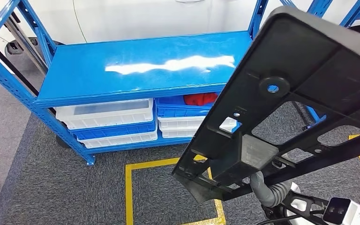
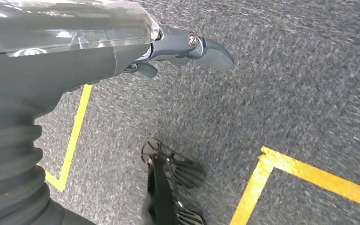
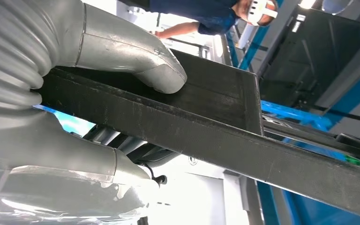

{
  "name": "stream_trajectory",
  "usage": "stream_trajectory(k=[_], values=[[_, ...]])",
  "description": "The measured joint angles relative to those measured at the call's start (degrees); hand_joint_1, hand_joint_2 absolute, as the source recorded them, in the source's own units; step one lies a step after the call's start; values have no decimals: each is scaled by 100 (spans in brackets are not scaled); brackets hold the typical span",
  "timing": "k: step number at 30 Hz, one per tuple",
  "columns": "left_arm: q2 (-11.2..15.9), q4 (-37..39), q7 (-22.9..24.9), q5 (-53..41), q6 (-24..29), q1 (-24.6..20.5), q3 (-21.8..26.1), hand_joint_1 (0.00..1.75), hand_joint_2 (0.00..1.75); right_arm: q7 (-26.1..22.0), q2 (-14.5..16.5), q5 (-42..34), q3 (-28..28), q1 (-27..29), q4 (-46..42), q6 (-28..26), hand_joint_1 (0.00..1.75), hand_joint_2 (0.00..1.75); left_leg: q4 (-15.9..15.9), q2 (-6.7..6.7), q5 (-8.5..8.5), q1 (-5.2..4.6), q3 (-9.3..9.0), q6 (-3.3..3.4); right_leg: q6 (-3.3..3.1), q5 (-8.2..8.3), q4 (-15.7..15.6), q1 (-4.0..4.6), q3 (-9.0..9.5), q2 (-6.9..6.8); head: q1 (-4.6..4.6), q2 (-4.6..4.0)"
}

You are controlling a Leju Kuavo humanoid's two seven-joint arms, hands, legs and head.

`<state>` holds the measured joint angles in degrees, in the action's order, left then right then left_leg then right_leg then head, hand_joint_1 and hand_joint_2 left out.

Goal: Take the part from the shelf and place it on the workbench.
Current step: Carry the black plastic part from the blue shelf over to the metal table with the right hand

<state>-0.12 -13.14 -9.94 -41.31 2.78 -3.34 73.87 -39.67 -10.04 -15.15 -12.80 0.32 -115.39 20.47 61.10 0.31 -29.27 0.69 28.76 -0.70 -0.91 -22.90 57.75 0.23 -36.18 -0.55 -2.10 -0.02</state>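
The right robot hand (image 3: 93, 93) is gripping the part (image 1: 290, 98), a large flat black plastic panel with ribs, cut-outs and a round boss. In the right wrist view the thick grey thumb is pressing on one face of the panel while the rest of that robot hand is wrapping the opposite face, so the panel's edge is sitting clamped between them.

In the head view the part is being held off the blue shelf (image 1: 140, 65), out in front of it and toward its right-hand end, with nothing of the panel touching the shelf top. The panel is tilting steeply: its long axis is running from the low corner near the yellow floor tape (image 1: 131, 187) up and away to the high corner beyond the shelf's right upright. The grip is sitting at the low end, so most of the panel is standing out beyond the robot hand like a lever.

The left robot hand (image 2: 187, 49) is hanging over the grey carpet (image 2: 286, 84), well apart from the part, holding nothing, its fingers lying loosely extended. The right arm is therefore the only one carrying the load.

No desk is showing here, so which way it lies from the shelf cannot be told. My judgement is that the lift is done and the carry is in hand, and that the long overhang is likely needing room on any turn, since the high end is sitting near the shelf's uprights.

White and blue bins (image 1: 108, 115) are sitting under the shelf top.
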Motion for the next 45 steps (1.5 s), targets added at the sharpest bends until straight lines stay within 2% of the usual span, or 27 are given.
stream_trajectory(k=[2,4,6,9,10,11,12,14,16,19,21,24,25,26,27,29,31,32,35,36,37,39,40,41,42,44,45], values=[[16,-10,-3,0,-1,0,21,0,175,-4,-2,-9,-30,-26,50,-1,175,175,-479,-2,-93,-35,-257,41,63,95,-2,-1,-40,-16,1,0],[20,-17,-3,0,-1,12,46,0,175,-7,-9,-16,-47,-45,87,-2,175,175,-538,8,-17,-28,-203,93,130,153,-17,-15,-58,-14,1,0],[21,-22,-3,0,-1,12,63,0,175,-8,-25,-19,-56,-54,117,-1,175,175,-570,29,102,0,-123,168,191,-119,208,-27,-157,13,1,0],[19,-26,-3,0,-1,10,68,0,175,-10,-54,-25,-62,-61,171,2,175,175,-556,38,272,0,78,214,255,-883,1256,-60,-454,31,1,0],[19,-26,-3,-1,-1,12,69,0,175,-12,-68,-41,-63,-61,193,8,175,175,-540,38,320,-2,158,210,269,-968,1530,-66,-493,30,1,0],[19,-26,-3,-1,1,13,71,0,175,-13,-84,-77,-63,-62,214,29,175,175,-519,37,362,-3,237,203,275,-934,1619,-72,-445,30,0,0],[17,-26,-3,-1,3,14,72,0,175,-13,-107,-137,-64,-62,233,70,175,175,-492,37,396,-3,309,194,273,-804,1472,-77,-278,30,0,0],[10,-26,-3,0,8,17,74,0,175,-14,-175,-310,-61,-56,257,205,175,175,-436,32,443,-7,422,167,239,-566,697,-78,281,32,1,0],[1,-26,-4,-2,13,26,76,0,175,-17,-263,-477,-51,-39,267,353,175,175,-401,29,498,-17,489,112,188,-542,44,-51,676,39,1,0],[-5,-27,-1,-45,16,43,78,0,175,-19,-363,-616,-21,-12,291,574,175,175,-401,27,572,-17,534,14,97,-509,-121,-28,691,36,0,0],[-4,-28,3,-122,17,53,78,0,175,-21,-364,-614,32,-8,306,830,175,175,-198,19,343,-14,630,-35,2,-418,-152,-52,623,13,0,0],[11,-28,5,-267,1,63,76,0,175,-26,-215,-427,207,-1,303,1377,175,175,830,13,-397,-3,948,-82,-73,-283,-144,-53,459,-4,0,0],[20,-28,6,-309,-8,64,75,0,175,-26,-141,-372,257,1,296,1539,175,175,1136,13,-515,-2,1005,-95,-75,-242,-125,-48,391,-5,0,0],[32,-29,6,-344,-17,64,75,0,175,-26,-68,-340,288,1,286,1665,175,175,1278,13,-516,-1,984,-103,-71,-206,-99,-45,321,-5,0,0],[46,-30,5,-383,-30,62,75,0,175,-28,8,-311,310,-2,273,1777,175,175,1199,13,-405,-1,856,-104,-64,-174,-67,-45,249,-4,0,0],[90,-35,-9,-464,-69,52,68,0,175,-32,155,-230,333,-27,255,1955,175,175,506,10,-121,0,356,-85,-37,-119,11,-45,119,0,0,0],[133,-42,-43,-547,-110,25,57,0,175,-33,304,-142,342,-74,254,2114,175,175,-209,-4,-50,-21,-80,-37,15,-58,71,-33,28,2,0,0],[153,-44,-67,-581,-122,10,52,0,175,-32,386,-108,347,-107,255,2209,175,175,-379,-14,-73,-35,-160,-8,47,-20,82,-29,4,1,0,0],[196,-44,-107,-634,-133,-14,49,0,175,-33,616,-53,375,-198,259,2513,175,175,-424,-9,30,-32,-78,100,145,30,97,-30,-53,12,0,0],[210,-44,-108,-643,-139,-24,49,0,175,-33,666,-47,382,-225,263,2558,175,175,-432,3,92,-21,-23,148,172,-104,192,-36,-104,22,0,0],[222,-44,-108,-649,-149,-32,49,0,175,-33,697,-48,386,-259,268,2570,175,175,-441,17,161,-11,42,187,197,-345,394,-42,-180,32,1,0],[247,-44,-108,-654,-174,-44,49,0,175,-33,738,-60,397,-330,284,2545,175,175,-435,29,295,-19,199,227,229,-931,1080,-59,-360,40,1,0],[256,-44,-108,-654,-183,-44,49,0,175,-33,750,-62,402,-354,293,2536,175,175,-427,31,360,-23,285,227,241,-1095,1427,-61,-416,40,1,0],[264,-44,-108,-654,-190,-44,49,0,175,-33,761,-67,407,-368,304,2520,175,175,-415,31,423,-26,377,223,246,-1113,1651,-61,-410,40,0,0],[274,-44,-107,-656,-196,-42,49,0,175,-32,769,-78,409,-383,314,2477,175,175,-400,31,482,-29,469,216,240,-1001,1689,-60,-317,40,0,0],[287,-44,-101,-663,-197,-40,49,0,175,-32,767,-145,399,-455,325,2272,175,175,-367,29,589,-40,630,196,189,-669,1192,-50,148,42,0,0],[291,-44,-91,-666,-192,-40,49,0,175,-31,753,-205,379,-517,327,2100,175,175,-353,27,637,-52,689,178,147,-628,745,-37,466,42,0,0]])
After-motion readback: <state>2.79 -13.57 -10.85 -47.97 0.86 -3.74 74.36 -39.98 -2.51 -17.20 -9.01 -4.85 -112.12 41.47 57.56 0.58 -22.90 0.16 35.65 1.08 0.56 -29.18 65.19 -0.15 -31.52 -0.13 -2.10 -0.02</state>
